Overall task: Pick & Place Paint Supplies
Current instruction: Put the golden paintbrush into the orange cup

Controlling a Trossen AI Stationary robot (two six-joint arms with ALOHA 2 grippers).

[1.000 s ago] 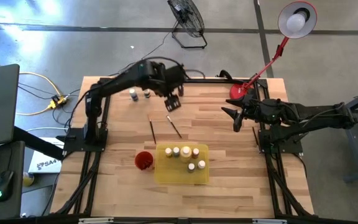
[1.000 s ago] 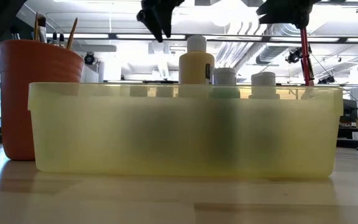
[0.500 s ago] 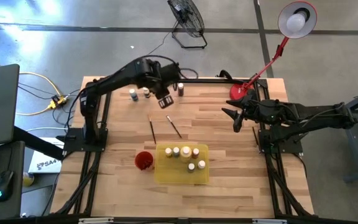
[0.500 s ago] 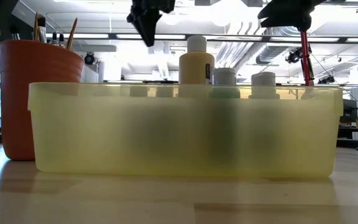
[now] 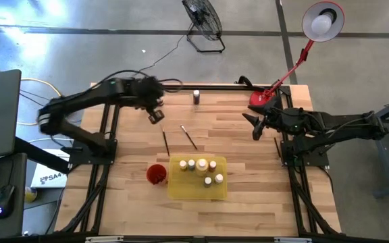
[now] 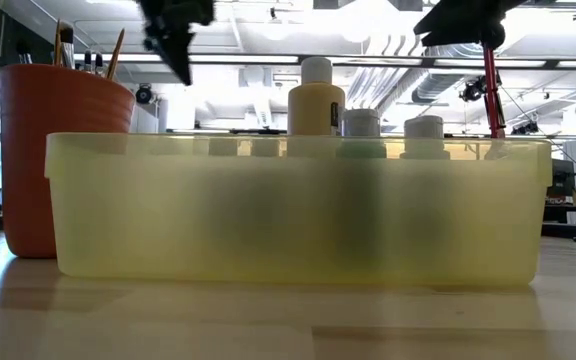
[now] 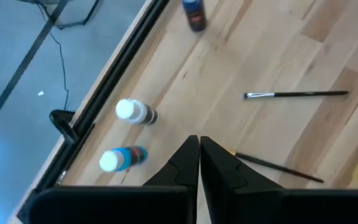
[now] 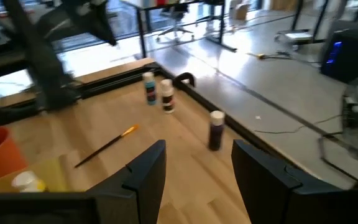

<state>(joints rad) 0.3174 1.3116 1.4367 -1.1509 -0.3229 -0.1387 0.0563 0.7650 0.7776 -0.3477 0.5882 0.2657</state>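
My left gripper (image 7: 197,146) is shut and holds nothing. It hangs over the table's far left (image 5: 155,116), above a white-capped bottle (image 7: 135,112) and a blue bottle (image 7: 123,158), both standing on the wood. A dark bottle (image 5: 196,96) stands alone at the far edge. Two thin brushes (image 5: 165,142) (image 5: 188,137) lie flat mid-table. Several bottles stand in the yellow tray (image 5: 198,192). My right gripper (image 5: 255,128) waits open at the far right, above the table.
A red cup (image 5: 156,174) with brushes in it stands against the tray's left side. A red lamp base (image 5: 258,100) sits at the far right corner. Black frame rails run along the table's edges. Bare wood lies between the brushes and my right gripper.
My left gripper has drawn back from the dark bottle toward the table's left edge, sinking a little, and its fingers have shut on nothing. The dark bottle now stands uncovered at the far edge. The two bottles at the far left have come under the arm.
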